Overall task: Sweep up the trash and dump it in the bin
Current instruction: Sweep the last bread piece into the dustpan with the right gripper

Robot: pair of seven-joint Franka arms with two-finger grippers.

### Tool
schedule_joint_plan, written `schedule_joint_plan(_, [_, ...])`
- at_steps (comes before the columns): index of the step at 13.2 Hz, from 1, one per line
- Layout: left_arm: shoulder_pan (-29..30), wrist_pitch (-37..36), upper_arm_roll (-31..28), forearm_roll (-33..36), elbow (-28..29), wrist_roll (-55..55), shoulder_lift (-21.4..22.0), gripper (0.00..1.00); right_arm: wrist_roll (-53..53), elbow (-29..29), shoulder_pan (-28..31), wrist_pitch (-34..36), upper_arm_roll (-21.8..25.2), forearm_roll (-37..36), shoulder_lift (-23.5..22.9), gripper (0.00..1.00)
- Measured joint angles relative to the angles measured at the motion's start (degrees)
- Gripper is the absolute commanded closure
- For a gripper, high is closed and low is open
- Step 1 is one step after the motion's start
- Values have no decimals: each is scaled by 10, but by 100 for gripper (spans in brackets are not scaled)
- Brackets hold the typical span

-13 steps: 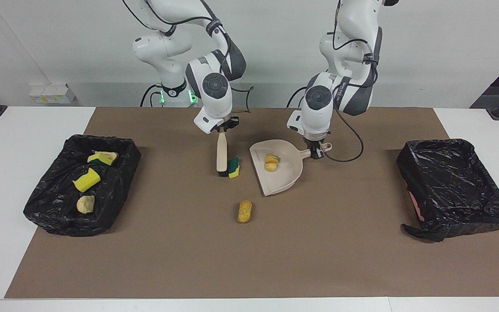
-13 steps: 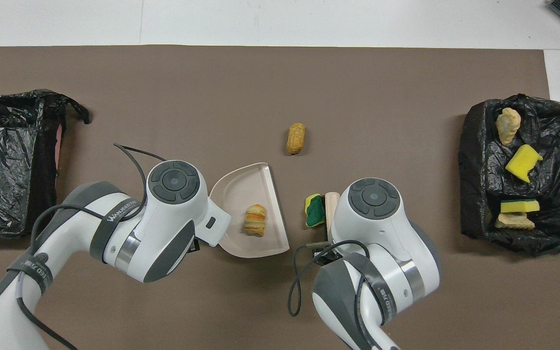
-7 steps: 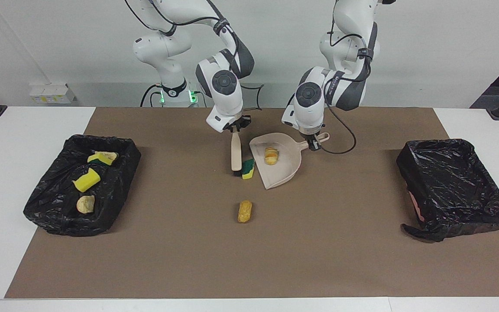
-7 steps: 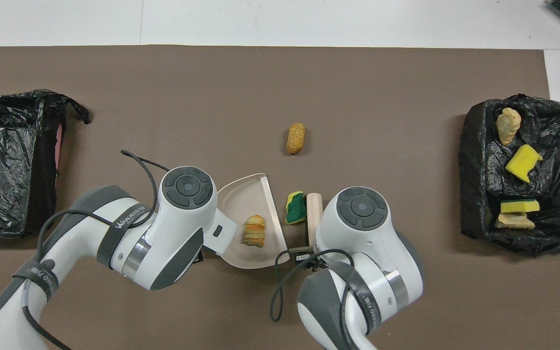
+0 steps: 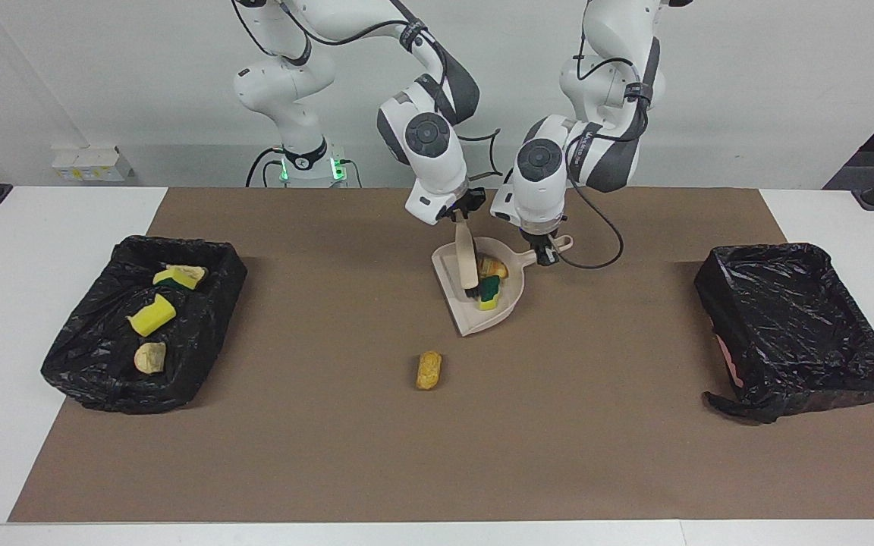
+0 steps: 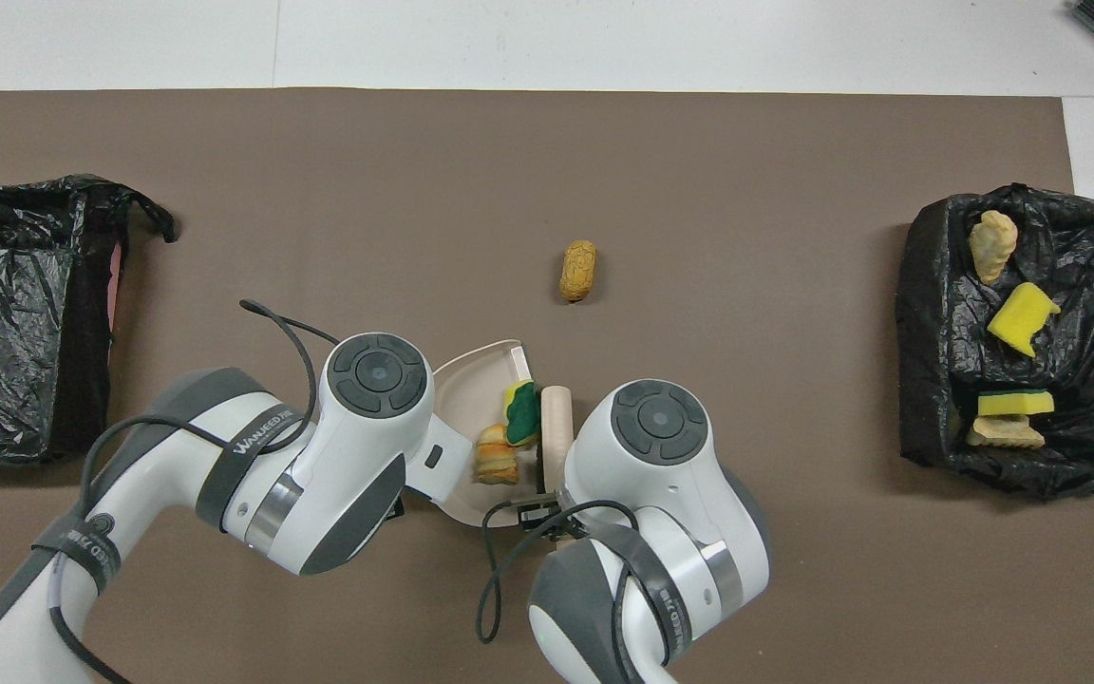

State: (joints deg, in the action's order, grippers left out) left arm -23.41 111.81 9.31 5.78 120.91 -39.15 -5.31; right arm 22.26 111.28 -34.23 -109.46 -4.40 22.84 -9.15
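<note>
Trash: green-and-yellow sponge piece point(image 5: 490, 291) and pastry piece point(image 5: 492, 268) in dustpan point(image 5: 475, 324); oblong pastry point(image 5: 429, 370) on mat; four scraps point(image 5: 152, 315) in bin point(image 5: 88, 371).

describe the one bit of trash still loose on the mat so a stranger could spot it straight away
Start at the beige dustpan mid-mat. Farther from the robots than it, alone on the bare brown mat, lies a golden-brown pastry piece. Every other scrap sits in the pan or in a bin.

sponge piece point(image 5: 490, 292) and pastry point(image 5: 493, 268) in dustpan point(image 5: 464, 322).
</note>
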Motion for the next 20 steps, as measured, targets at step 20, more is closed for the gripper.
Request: schedule_joint_plan(20, [22, -30, -12, 0, -56, 73, -28, 100, -165, -407, 112, 198, 7, -331, -278, 100])
